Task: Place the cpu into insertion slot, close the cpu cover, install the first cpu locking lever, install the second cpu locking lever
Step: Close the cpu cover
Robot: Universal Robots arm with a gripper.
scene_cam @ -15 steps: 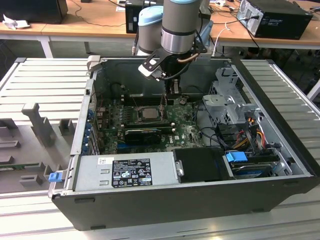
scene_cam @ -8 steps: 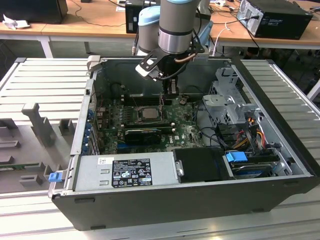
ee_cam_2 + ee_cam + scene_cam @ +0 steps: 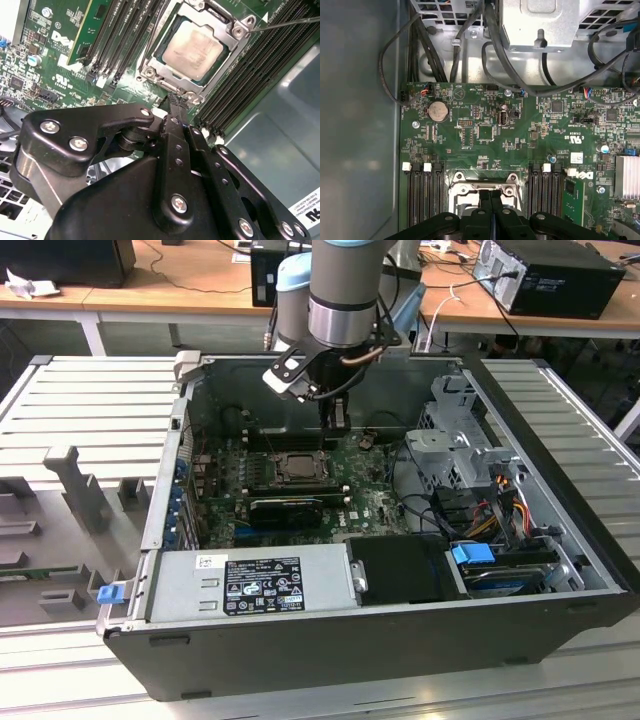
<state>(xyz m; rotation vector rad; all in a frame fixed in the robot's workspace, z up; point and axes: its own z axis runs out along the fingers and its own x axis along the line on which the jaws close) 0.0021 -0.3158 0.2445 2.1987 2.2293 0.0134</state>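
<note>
The cpu (image 3: 192,47), a pale square chip, lies flat in the insertion slot (image 3: 470,189) on the green motherboard. The cpu cover (image 3: 232,50), a silver frame, lies down around the chip. A thin wire locking lever (image 3: 290,22) sticks out from one corner of the socket. My gripper (image 3: 176,100) is shut, its two black fingers pressed together with nothing visible between them. The tips hover right at the socket's edge, beside a corner screw. In the exterior view the gripper (image 3: 335,422) reaches down into the open case just behind the cpu (image 3: 297,467).
Long black memory slots (image 3: 260,70) flank the socket on both sides. A black card (image 3: 290,508) lies in front of the socket, a power supply (image 3: 250,580) at the case front, and a drive cage (image 3: 455,440) with cables on the exterior view's right. A coin battery (image 3: 438,111) sits on the board.
</note>
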